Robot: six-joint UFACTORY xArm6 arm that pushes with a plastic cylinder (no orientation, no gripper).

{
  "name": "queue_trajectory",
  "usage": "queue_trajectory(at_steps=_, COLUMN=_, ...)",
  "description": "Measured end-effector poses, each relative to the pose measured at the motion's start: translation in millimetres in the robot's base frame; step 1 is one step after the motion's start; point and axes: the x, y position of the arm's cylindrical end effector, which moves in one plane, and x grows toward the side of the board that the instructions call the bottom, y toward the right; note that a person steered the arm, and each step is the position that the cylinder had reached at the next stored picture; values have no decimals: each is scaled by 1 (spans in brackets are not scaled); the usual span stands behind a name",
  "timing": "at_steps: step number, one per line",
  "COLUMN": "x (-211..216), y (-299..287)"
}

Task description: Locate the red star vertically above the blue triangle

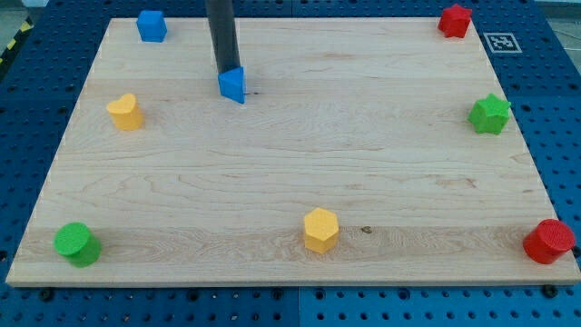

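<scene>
The red star (455, 20) sits at the view's top right corner of the wooden board (300, 154). The blue triangle (233, 84) lies near the view's top left of centre. My dark rod comes down from the view's top edge, and my tip (226, 70) ends right at the top back edge of the blue triangle, seemingly touching it. The red star is far to the right of both the tip and the triangle.
A blue cube-like block (152, 25) sits at the top left. A yellow block (125, 112) is at the left, a green cylinder (76, 243) at the bottom left, a yellow hexagon (320, 229) at the bottom centre, a red cylinder (548, 242) at the bottom right, a green star (490, 113) at the right.
</scene>
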Motion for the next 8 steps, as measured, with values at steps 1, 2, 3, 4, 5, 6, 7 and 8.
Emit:
queue_trajectory(at_steps=1, x=-6, y=2)
queue_trajectory(at_steps=2, x=-51, y=52)
queue_trajectory(at_steps=3, x=-81, y=144)
queue_trajectory(at_steps=4, x=-102, y=238)
queue_trajectory(at_steps=5, x=-96, y=330)
queue_trajectory(at_steps=6, x=-94, y=399)
queue_trajectory(at_steps=7, x=-98, y=440)
queue_trajectory(at_steps=8, x=-136, y=437)
